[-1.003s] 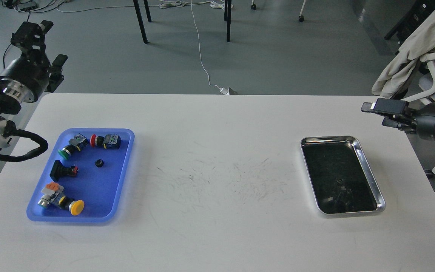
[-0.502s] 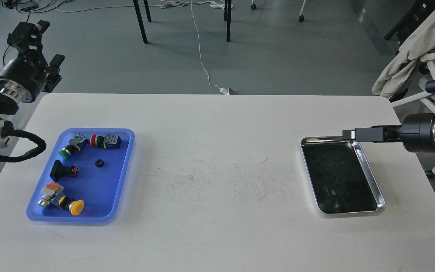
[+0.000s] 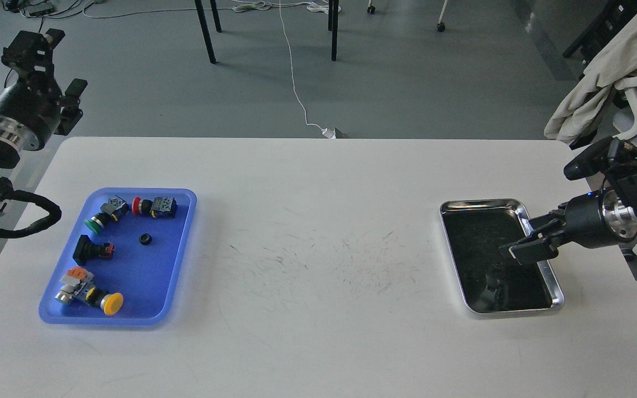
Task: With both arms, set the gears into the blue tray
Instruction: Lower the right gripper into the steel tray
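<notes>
The blue tray (image 3: 130,301) lies at the table's left and holds one small black gear (image 3: 145,239) near its middle, among coloured push-button switches. Only faint reflections (image 3: 496,270) show on the dark bottom of the silver tray (image 3: 555,282) at the right. My right gripper (image 3: 522,239) hangs tilted over that tray's right half, its two fingers apart with nothing seen between them. My left gripper (image 3: 32,47) is raised beyond the table's far left corner, pointing away; its fingers are spread wide apart.
Several push-button switches lie in the blue tray: green (image 3: 99,217), red (image 3: 153,206), black (image 3: 93,250) and yellow (image 3: 90,293). A chair with a beige coat (image 3: 600,72) stands past the right edge. Table legs and cables are on the floor behind.
My right gripper moved from the silver tray's far rim down and forward over the tray's right half, tilting downward. My left arm drifted slightly left and back.
</notes>
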`<state>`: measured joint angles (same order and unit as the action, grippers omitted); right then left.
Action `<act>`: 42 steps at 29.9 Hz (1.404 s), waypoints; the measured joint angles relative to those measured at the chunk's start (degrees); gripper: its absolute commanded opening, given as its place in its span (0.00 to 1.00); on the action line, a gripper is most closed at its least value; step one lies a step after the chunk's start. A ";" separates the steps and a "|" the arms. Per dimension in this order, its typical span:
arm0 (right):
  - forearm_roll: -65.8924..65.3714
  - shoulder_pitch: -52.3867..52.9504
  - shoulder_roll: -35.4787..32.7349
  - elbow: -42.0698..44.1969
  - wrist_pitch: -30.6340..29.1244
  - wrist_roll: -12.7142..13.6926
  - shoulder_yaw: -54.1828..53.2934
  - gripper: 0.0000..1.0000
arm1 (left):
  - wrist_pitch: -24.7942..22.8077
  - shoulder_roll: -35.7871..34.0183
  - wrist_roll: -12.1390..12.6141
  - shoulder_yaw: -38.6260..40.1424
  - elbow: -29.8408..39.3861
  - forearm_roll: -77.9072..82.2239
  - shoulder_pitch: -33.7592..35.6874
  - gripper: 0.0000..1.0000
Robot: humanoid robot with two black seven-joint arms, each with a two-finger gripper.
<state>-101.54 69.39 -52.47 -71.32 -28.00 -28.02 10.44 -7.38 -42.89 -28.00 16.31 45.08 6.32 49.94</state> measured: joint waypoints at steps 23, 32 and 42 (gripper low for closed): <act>-0.43 -3.05 11.75 12.18 0.01 0.03 5.03 0.82 | -0.36 -2.28 0.00 0.57 0.00 0.00 -1.44 0.98; -0.42 -4.21 13.84 14.18 0.01 0.02 5.04 0.70 | -0.36 -2.30 0.00 0.57 -0.07 0.00 -2.19 0.98; -0.41 -4.33 14.56 14.59 0.01 0.02 5.06 0.60 | -0.34 -2.30 0.00 0.57 -0.09 0.00 -2.60 0.98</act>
<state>-101.95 65.06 -37.90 -56.73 -28.00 -28.00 15.49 -7.72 -45.18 -28.00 16.88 44.99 6.32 47.34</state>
